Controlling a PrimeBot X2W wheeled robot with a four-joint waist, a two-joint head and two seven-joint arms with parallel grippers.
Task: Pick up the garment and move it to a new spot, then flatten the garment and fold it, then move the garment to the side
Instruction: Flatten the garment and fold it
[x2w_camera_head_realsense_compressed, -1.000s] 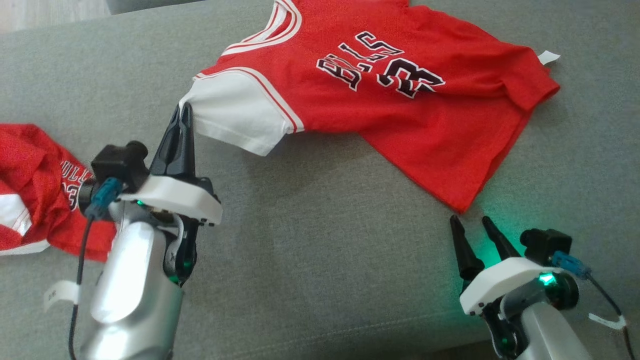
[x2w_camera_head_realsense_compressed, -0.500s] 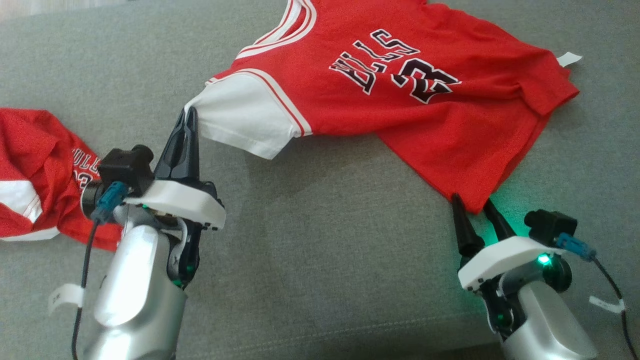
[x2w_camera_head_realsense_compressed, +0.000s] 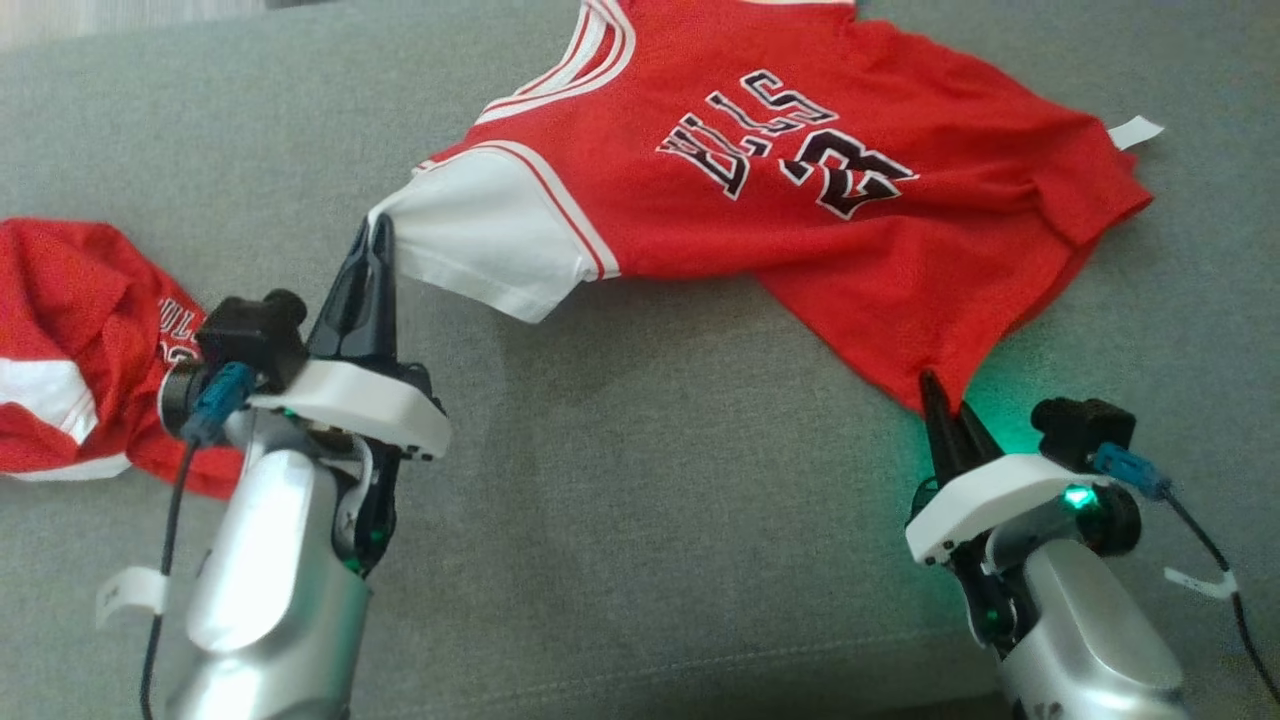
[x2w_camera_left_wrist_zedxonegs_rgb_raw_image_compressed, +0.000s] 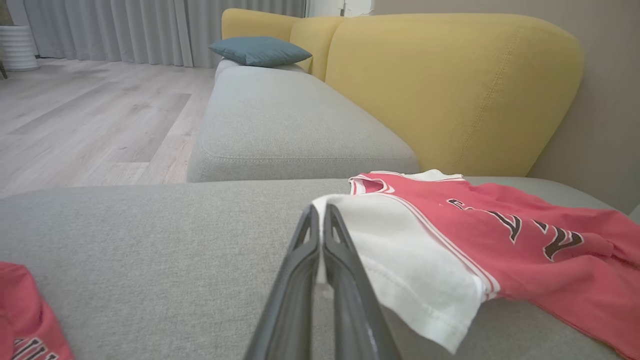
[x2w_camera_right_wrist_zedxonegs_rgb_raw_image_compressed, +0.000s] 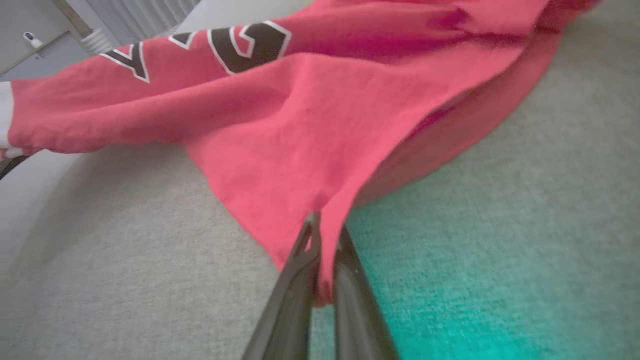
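Two tools now pinch the garment (x2w_camera_head_realsense_compressed: 800, 230), where a second ago only one did. The right tool (x2w_camera_head_realsense_compressed: 937, 388), which then stood with its fingers spread just short of the cloth, has gone forward to the near hem corner (x2w_camera_head_realsense_compressed: 905, 355) and closed on it. The right wrist view shows red fabric drawn into a small peak between the two dark fingers, with a fold trapped low between them. The left tool (x2w_camera_head_realsense_compressed: 372, 232) is unchanged: its fingers are pressed together on the outer edge of the white sleeve (x2w_camera_head_realsense_compressed: 480, 235), which it holds slightly raised off the grey sofa seat (x2w_camera_head_realsense_compressed: 650, 500).

The garment lies spread across the far middle and right of the seat, chest lettering up and collar away from the robot. A white tag (x2w_camera_head_realsense_compressed: 1135, 130) sticks out at its far right edge. It is not flat: creases run across the right side and the lower part sits skewed. A second red shirt (x2w_camera_head_realsense_compressed: 70, 340) lies crumpled at the left edge of the seat, partly hidden by the left arm and apart from the one in hand.

The closing of the right tool appears to finish the grasp. With a sleeve and a hem corner both held, the garment can be lifted to a new spot or pulled taut. The pinch on the hem looks thin, right at the tip of the corner, so it could slip if the arms pull apart hard.
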